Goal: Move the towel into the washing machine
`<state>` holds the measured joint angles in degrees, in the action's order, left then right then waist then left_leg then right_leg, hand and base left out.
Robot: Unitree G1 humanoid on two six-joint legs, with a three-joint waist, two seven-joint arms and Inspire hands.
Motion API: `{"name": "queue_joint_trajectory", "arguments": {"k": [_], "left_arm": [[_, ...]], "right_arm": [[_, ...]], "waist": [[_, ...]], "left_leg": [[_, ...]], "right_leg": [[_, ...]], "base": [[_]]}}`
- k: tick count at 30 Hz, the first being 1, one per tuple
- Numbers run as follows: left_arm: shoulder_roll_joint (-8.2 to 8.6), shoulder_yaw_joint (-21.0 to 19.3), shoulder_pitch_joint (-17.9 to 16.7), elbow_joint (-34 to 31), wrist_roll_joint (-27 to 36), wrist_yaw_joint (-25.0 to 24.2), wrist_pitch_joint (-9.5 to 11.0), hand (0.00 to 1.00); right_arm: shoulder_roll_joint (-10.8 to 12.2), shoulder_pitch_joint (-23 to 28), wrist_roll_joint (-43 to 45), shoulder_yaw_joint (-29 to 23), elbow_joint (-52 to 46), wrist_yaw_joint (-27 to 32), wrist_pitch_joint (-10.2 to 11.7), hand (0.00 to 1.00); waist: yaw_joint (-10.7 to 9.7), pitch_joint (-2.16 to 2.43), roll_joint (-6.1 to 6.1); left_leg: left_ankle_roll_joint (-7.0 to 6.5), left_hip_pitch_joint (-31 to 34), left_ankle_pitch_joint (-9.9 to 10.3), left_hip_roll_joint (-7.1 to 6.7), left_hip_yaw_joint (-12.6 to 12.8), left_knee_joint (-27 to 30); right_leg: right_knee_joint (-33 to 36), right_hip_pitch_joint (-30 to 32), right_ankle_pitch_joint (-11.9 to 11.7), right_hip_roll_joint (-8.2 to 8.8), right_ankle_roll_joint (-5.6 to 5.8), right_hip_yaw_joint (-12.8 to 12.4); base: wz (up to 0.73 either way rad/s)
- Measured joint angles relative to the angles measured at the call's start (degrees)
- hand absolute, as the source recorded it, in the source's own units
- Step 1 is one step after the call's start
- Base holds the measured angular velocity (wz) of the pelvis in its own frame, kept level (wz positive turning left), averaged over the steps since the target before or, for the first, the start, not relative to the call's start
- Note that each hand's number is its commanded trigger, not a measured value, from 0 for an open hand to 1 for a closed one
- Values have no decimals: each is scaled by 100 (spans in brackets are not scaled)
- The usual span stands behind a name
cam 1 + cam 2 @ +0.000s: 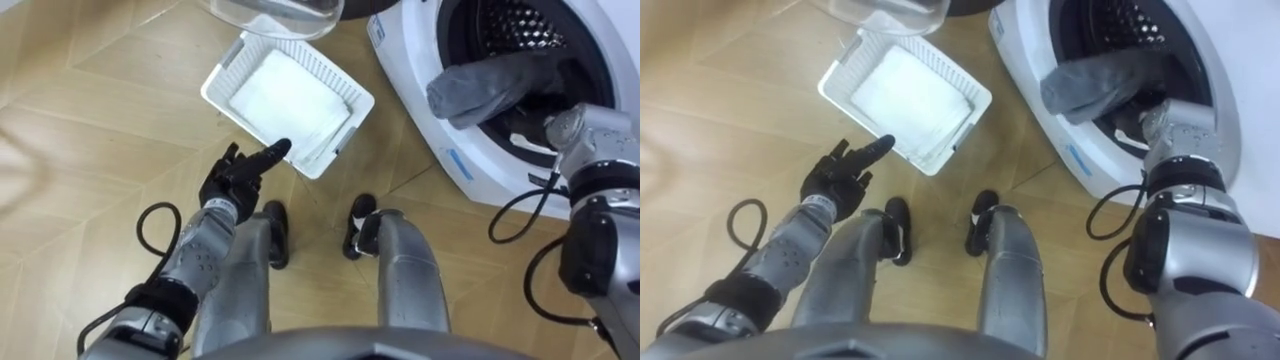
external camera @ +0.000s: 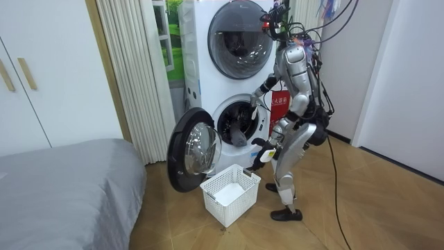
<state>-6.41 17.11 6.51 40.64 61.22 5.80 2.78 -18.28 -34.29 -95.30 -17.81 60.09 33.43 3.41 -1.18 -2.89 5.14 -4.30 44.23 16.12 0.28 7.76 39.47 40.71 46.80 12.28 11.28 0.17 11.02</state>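
Washing machine (image 1: 405, 65) stands directly ahead of your right hand (image 1: 562, 122), lower drum open. Its door (image 2: 194, 149) is swung wide, off toward your left hand's side. White basket (image 1: 220, 75) sits on the floor just beyond the left hand's fingertips.

Grey towel (image 1: 500, 80) is draped across the drum's lip, part inside, part hanging out, just left of and lower than the right hand. That hand is at the drum mouth beside the towel. Its fingers are hidden, so you cannot tell whether it grips.

Left hand (image 1: 235, 180) hangs idle, fingers loose and empty.

Best approach, I judge: drive the bunched end deep toward the drum's back, then lift the hanging fold over the lip so nothing trails across the seal.
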Motion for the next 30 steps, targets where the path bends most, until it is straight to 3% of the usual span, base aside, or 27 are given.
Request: {"name": "queue_joint_trajectory", "arguments": {"k": [4, 9, 13, 16, 21, 26, 30], "left_arm": [[-5, 9, 64, 112, -73, -27, 5, 0], [8, -9, 116, 539, -321, -47, 4, 0], [-4, -137, 115, 866, -777, -69, 3, 0], [-11, -158, 67, 1254, -1271, -156, -2, 0], [-146, -484, -267, 1946, -2834, -349, 23, 0], [-408, -1037, -878, 2378, -3996, -280, 25, 0], [-422, -1135, -1128, 2375, -4614, -108, 15, 0]], "right_arm": [[11, 145, -32, 38, 0, 20, 211, 0], [138, 389, -85, 37, 2, -81, 411, 0], [318, 863, -88, 35, -2, -204, 660, 0], [409, 1231, -14, 98, 216, -468, 645, 0], [649, 2100, 1174, 713, 940, -1023, 588, 0], [696, 2915, 3074, 1449, 1621, -1625, 334, 0], [697, 3248, 4226, 1903, 1924, -2039, 137, 0]], "waist": [[76, -3, -10], [242, -13, -158], [317, 5, -245], [322, 31, -374], [350, 153, -580], [335, 187, -614], [283, 188, -612]], "left_leg": [[-3, -78, -2, 18, -15, -30], [22, -487, -36, 96, -33, -309], [74, -797, -108, 146, -59, -614], [98, -1117, -130, 135, -108, -839], [179, -1913, -241, 115, -171, -1519], [280, -2642, -334, 113, -132, -2132], [324, -3068, -398, 118, -171, -2412]], "right_leg": [[-38, -136, -5, -19, 29, 48], [-428, -595, -125, -129, 21, 129], [-844, -971, -237, -252, 6, 198], [-1088, -1311, -263, -293, 25, 255], [-1743, -2129, -329, -420, 77, 332], [-2229, -2736, -377, -556, 83, 333], [-2508, -3167, -377, -618, 83, 358]], "base": [[5], [-6], [-2], [1], [6], [-9], [1]]}}
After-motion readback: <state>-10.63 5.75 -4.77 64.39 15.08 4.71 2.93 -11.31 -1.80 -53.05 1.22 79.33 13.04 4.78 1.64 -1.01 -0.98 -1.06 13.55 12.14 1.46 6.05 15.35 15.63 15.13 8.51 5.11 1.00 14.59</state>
